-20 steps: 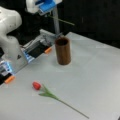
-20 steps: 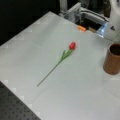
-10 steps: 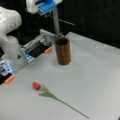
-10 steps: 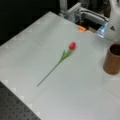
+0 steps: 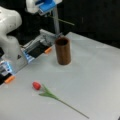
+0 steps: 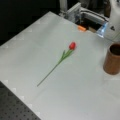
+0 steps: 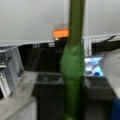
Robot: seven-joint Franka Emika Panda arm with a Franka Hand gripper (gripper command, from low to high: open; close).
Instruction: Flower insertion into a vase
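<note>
Above vase [image 5: 62, 50], gripper [image 5: 50, 11] jaws clamped on green stem [image 7: 73, 62]; tulip [image 6: 65, 55] lying on table [image 6: 82, 90]; no legible writing.

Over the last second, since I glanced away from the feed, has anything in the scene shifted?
Nothing visibly changed. The claw stays high above the vase, holding a green stem. The red tulip still lies flat on the white table, and the vase stays upright and empty.
</note>
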